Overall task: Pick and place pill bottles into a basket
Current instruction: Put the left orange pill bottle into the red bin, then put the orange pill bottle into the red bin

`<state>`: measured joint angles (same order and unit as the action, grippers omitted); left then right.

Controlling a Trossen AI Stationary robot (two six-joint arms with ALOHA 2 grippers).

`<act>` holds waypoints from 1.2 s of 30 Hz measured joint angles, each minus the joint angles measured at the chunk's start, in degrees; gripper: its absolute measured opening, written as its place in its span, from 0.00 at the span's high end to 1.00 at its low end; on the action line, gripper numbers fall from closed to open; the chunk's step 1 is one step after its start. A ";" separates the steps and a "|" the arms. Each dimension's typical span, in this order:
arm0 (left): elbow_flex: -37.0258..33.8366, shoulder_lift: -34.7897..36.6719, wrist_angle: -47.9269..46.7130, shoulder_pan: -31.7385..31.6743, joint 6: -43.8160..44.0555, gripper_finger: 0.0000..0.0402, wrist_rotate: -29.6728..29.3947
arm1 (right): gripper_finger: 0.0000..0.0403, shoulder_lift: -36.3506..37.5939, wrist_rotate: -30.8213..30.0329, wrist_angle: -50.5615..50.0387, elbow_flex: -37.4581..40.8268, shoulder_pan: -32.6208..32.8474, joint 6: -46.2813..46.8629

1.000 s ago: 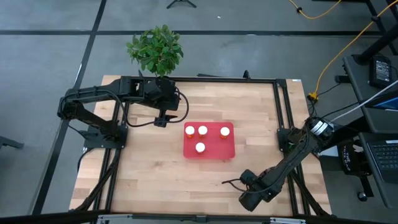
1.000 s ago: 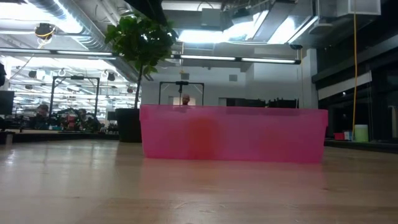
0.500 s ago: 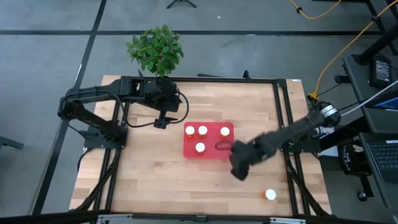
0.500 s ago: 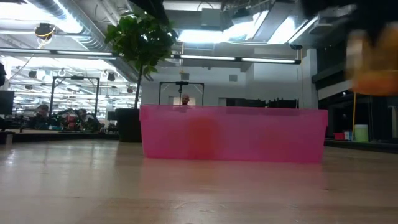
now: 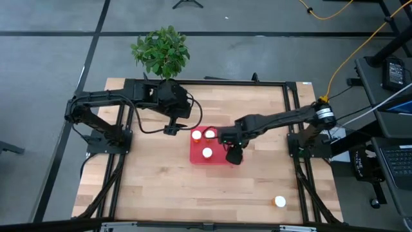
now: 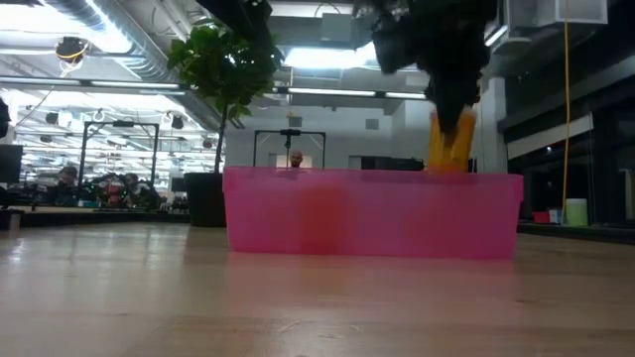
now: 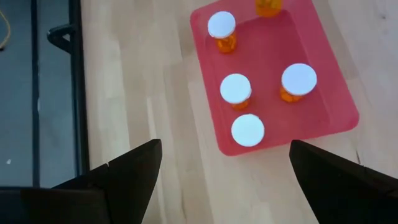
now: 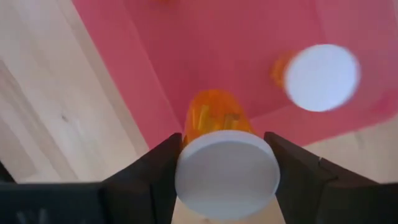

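Orange translucent plastic with flat round white caps: six small cylindrical pill bottles can be counted across the views. Four stand upright inside the flat red rectangular tray [image 5: 216, 154] with rounded corners and a low rim; the left wrist view shows them [image 7: 236, 91] spread apart, none touching. In the overhead view three caps [image 5: 207, 153] show and the fourth is hidden under the right arm. A fifth bottle [image 8: 219, 155] is clamped by the right gripper [image 5: 233, 154], its two dark fingers [image 8: 291, 177] pressed against the cap's sides, hanging over the tray's rim at about 4 o'clock from the tray's middle. From table height this bottle's orange body [image 6: 449, 142] hangs just above the tray's translucent pink-red wall [image 6: 372, 212]. The sixth bottle [image 5: 279, 202] stands alone on the pale wooden tabletop [image 5: 161, 187] at roughly 5 o'clock from the tray, well apart from it.

The left gripper [image 5: 171, 129] hovers over bare wood at about 10 o'clock from the tray, just beside its corner; its dark fingers [image 7: 127, 171] are spread wide, with nothing between them.

A leafy green plant [image 5: 161, 51] sits past the table's far edge at 11 o'clock. A black metal frame [image 5: 293, 122] borders the table.
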<state>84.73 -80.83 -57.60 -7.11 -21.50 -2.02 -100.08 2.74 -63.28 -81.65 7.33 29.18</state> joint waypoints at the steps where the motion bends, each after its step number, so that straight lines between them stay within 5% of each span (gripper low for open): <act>1: 0.00 0.02 0.00 0.00 -0.26 0.14 -0.35 | 0.49 -0.97 0.38 0.09 0.00 -0.04 -0.87; 16: 0.00 0.02 -0.16 -1.36 -1.79 0.14 -3.39 | 0.47 -8.76 1.84 4.71 0.04 0.01 -4.80; 28: 0.00 0.04 -0.51 -1.34 -1.79 0.14 -3.13 | 0.11 -7.77 1.86 4.08 0.04 -0.04 -0.61; 32: 0.00 0.04 -0.51 -1.34 -1.79 0.14 -2.43 | 0.11 -2.72 -3.46 3.52 0.04 0.03 2.38; 36: 0.00 0.06 -1.21 -1.36 -1.75 0.14 -2.42 | 0.15 6.84 -15.74 1.78 -1.06 1.78 8.40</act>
<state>84.73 -80.77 -58.82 -8.47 -23.25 -4.44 -93.24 -12.99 -61.50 -82.71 9.11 37.58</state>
